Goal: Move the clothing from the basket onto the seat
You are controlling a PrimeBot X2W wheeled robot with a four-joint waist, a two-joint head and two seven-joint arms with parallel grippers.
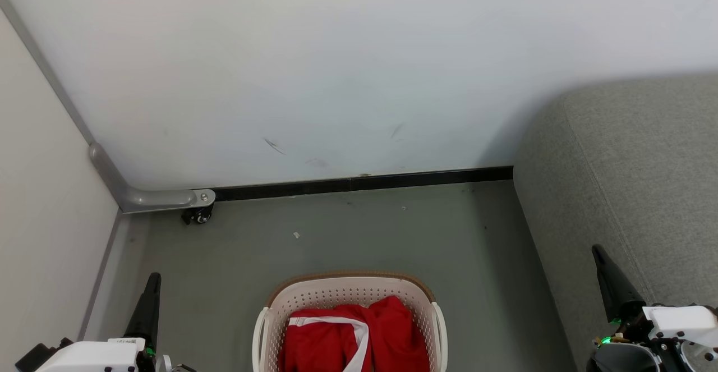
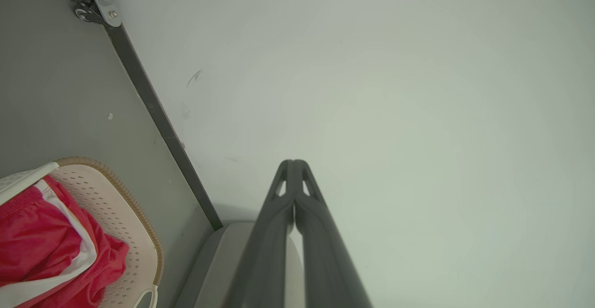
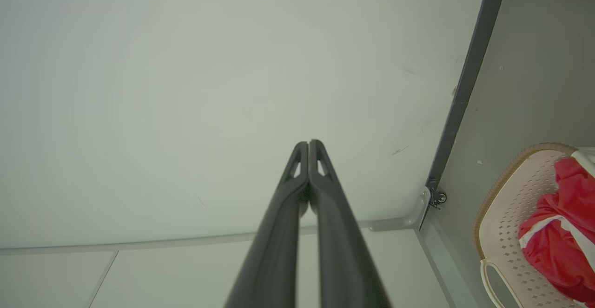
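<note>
The clothing [image 1: 353,335], bright red with white stripes, lies bunched inside the basket [image 1: 336,292], a cream perforated tub with a brown rim at the bottom centre of the head view. The left wrist view shows the clothing [image 2: 42,247] in the basket [image 2: 125,219] at lower left; the right wrist view shows the clothing [image 3: 560,238] in the basket [image 3: 504,215] at lower right. The grey seat [image 1: 634,192] rises at the right. My left gripper [image 1: 152,282] is shut and empty left of the basket. My right gripper [image 1: 597,251] is shut and empty in front of the seat. Both wrist views show closed fingers, left gripper [image 2: 294,164], right gripper [image 3: 308,144].
A pale wall [image 1: 336,69] with a black baseboard [image 1: 364,183] stands behind the grey floor [image 1: 348,232]. A side panel [image 1: 39,192] on the left ends in a grey bracket with a small caster [image 1: 197,215].
</note>
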